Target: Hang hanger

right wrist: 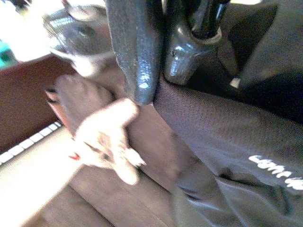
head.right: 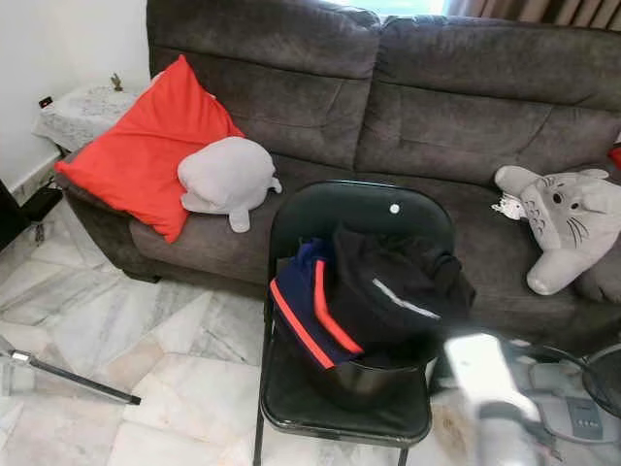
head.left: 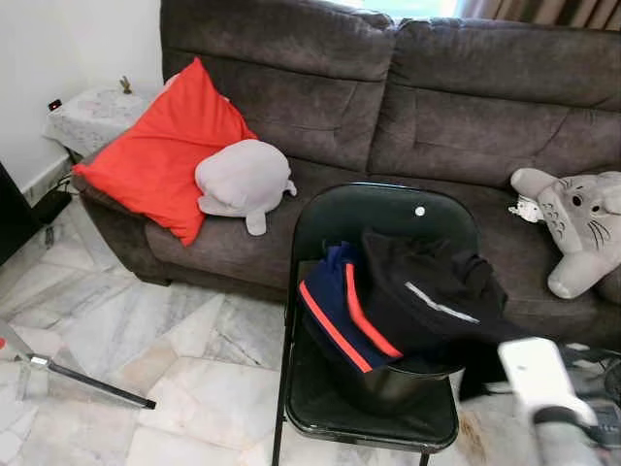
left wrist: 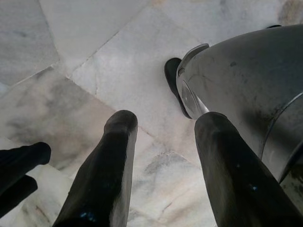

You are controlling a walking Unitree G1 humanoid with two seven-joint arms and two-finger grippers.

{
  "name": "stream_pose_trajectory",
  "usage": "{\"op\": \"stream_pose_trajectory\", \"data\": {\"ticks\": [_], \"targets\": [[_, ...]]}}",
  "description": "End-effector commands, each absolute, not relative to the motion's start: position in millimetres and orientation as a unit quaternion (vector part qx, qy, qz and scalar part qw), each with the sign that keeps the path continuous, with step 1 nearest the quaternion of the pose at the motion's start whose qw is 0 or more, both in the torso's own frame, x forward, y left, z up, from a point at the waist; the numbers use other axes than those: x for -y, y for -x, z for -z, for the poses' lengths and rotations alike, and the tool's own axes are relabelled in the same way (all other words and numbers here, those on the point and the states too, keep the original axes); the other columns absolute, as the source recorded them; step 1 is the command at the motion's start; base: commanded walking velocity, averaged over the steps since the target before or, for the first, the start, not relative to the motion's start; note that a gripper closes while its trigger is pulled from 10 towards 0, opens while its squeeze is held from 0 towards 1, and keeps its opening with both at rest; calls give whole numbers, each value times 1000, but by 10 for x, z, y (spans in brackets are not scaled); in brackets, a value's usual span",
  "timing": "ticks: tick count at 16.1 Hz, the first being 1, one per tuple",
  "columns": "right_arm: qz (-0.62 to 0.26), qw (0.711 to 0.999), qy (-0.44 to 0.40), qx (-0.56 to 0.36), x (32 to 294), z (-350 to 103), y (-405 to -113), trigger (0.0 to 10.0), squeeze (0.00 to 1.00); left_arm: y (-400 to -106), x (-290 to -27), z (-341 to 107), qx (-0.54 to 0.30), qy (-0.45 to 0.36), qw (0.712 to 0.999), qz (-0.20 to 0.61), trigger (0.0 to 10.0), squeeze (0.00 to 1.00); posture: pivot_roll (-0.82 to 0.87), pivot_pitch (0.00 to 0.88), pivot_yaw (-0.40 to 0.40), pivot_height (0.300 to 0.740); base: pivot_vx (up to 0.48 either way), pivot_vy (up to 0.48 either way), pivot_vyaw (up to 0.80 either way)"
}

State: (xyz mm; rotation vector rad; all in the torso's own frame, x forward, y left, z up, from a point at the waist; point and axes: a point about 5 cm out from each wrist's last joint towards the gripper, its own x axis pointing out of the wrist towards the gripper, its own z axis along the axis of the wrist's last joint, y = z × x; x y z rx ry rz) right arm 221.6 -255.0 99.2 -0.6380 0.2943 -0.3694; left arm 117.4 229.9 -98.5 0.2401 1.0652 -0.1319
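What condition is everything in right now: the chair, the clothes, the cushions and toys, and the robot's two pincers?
Folding chair: unfolded, upright on the floor.
Clothes: heaped in a black bin on the chair seat, not hung.
Red cushion: leaning on the sofa back.
Grey plush toy: lying on the sofa seat.
Cat plush toy: propped at the sofa's right end.
Left pincer: open, empty, above the floor.
Right pincer: shut on dark fabric.

A home living room: a dark grey fabric sofa (head.left: 408, 87) spans the top of the frame, with a red cushion (head.left: 160, 150) and plush toys (head.left: 243, 180) on it, a lace-covered side table (head.left: 92, 116) at upper left, marble floor tiles (head.left: 146, 340) below, and a black folding chair (head.left: 378, 388) holding a black bin heaped with clothes (head.left: 408, 301) at centre
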Motion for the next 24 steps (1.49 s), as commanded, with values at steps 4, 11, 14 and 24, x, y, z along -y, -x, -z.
{"op": "stream_pose_trajectory", "data": {"ticks": [4,11,14,24], "targets": [[319,897,247,-179,2946,-1054,-2060,0,0,-1098,-2318,1006,-522,-121,841,71,10000,0,-47,85,-34,740,0,0,0],[262,916,203,-228,2747,-803,-2227,10000,0,-1095,-2314,1009,-524,-123,840,73,10000,0,-38,85,-36,740,0,0,0],[260,915,197,-237,2729,-739,-2205,10000,1000,-1092,-2310,1012,-525,-122,839,73,10000,0,-37,88,-37,740,0,0,0],[211,917,207,-267,2449,-473,-1989,10000,1000,-1091,-2302,1014,-526,-120,838,75,10000,0,-39,92,-41,740,0,0,0]]}}
